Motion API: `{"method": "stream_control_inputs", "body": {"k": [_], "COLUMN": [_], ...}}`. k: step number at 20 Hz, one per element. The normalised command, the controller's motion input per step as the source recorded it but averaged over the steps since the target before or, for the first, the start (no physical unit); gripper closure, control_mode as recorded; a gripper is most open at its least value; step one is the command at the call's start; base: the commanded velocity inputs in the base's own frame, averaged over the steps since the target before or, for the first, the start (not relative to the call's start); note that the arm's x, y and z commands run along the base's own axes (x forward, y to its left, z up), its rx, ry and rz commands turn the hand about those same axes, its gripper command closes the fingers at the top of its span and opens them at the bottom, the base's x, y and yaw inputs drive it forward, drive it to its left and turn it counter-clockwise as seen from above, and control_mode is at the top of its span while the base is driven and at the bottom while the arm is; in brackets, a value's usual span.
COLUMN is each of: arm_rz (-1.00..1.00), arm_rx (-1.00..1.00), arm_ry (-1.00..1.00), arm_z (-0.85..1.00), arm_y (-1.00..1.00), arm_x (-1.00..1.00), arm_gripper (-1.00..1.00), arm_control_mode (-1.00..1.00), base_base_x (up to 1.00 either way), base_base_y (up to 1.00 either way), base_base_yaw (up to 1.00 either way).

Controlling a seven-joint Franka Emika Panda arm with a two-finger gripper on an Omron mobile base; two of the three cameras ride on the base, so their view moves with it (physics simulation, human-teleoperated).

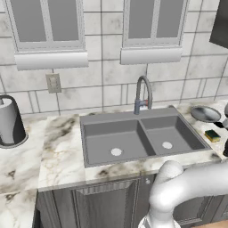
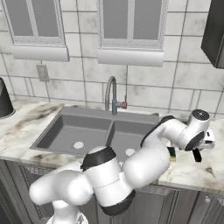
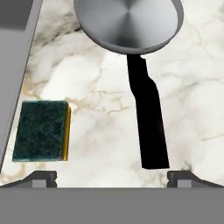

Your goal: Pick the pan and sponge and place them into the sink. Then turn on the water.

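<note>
The silver-grey pan (image 3: 127,22) lies on the marble counter right of the sink (image 1: 124,117), its black handle (image 3: 148,122) pointing toward my hand. The sponge (image 3: 41,130), green side up, rests beside the sink's right rim (image 3: 17,52), left of the handle. My gripper (image 3: 112,178) hovers open over the counter above both; the handle's end lies just inside the right fingertip (image 3: 181,177). From the left base the pan (image 1: 205,114) and sponge (image 1: 212,135) sit at the far right. From the right base my arm partly covers the sponge (image 2: 172,154), and the gripper (image 2: 197,155) points down.
An arched grey faucet (image 1: 143,93) stands behind the two bare basins, with no stream from it. A paper towel roll (image 1: 9,120) stands far left on the counter. A dark wall cabinet (image 1: 220,22) hangs above the right end.
</note>
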Motion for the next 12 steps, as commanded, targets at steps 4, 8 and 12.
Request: {"method": "stream_control_inputs", "body": {"k": [4,8,12], "arm_rz": [0.03,0.03,0.03], "arm_rx": [0.00,0.00,0.00], "arm_ry": [0.01,0.01,0.01], "arm_z": [-0.26,-0.30,-0.29], "arm_y": [-0.21,-0.18,-0.19], "arm_x": [0.23,0.22,0.22], "arm_gripper": [-1.00,-1.00,-1.00], "arm_control_mode": [-1.00,-1.00,-1.00], "base_base_x": [0.00,0.00,0.00], "base_base_y": [0.00,0.00,0.00], "base_base_yaw": [0.00,0.00,0.00]}}
